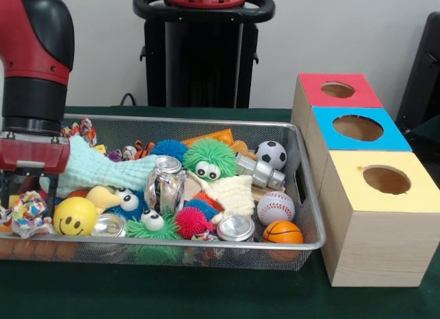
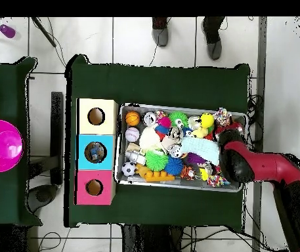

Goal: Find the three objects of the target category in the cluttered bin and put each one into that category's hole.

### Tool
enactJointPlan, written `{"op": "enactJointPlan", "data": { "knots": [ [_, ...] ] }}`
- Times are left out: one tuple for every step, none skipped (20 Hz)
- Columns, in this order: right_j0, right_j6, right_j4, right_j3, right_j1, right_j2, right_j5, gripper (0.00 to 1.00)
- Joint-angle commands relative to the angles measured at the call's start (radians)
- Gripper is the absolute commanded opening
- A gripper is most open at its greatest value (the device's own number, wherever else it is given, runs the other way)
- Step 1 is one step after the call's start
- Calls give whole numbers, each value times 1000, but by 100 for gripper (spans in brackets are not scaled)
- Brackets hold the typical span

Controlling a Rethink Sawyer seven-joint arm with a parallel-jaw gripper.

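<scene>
Arm low over one end of the wire bin; gripper partly seen, open.

Pale green cloth touches the gripper and trails toward 3 o'clock in the front view. Yellow smiley ball at its 5 o'clock. At the bin's other end: soccer ball, baseball, basketball. Just beside that end stand three boxes with holes: red, blue, yellow.
</scene>
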Motion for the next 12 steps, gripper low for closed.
{"op": "enactJointPlan", "data": {
  "knots": [
    [-13, 110, 23, 3, -8, 100, -3, 100],
    [-12, 115, 23, 4, -7, 96, -8, 100],
    [-10, 118, 23, 6, -8, 92, -11, 100],
    [-4, 127, 27, 6, -8, 80, -18, 100],
    [0, 133, 31, 7, -9, 72, -21, 100],
    [8, 145, 38, 7, -8, 54, -27, 100],
    [12, 150, 41, 9, -10, 46, -32, 100],
    [18, 155, 42, 11, -11, 33, -41, 100],
    [21, 158, 43, 15, -13, 27, -46, 100],
    [25, 163, 47, 18, -17, 18, -48, 100],
    [29, 168, 52, 21, -21, 10, -51, 100],
    [34, 173, 59, 26, -27, 1, -50, 100]
  ]
}}
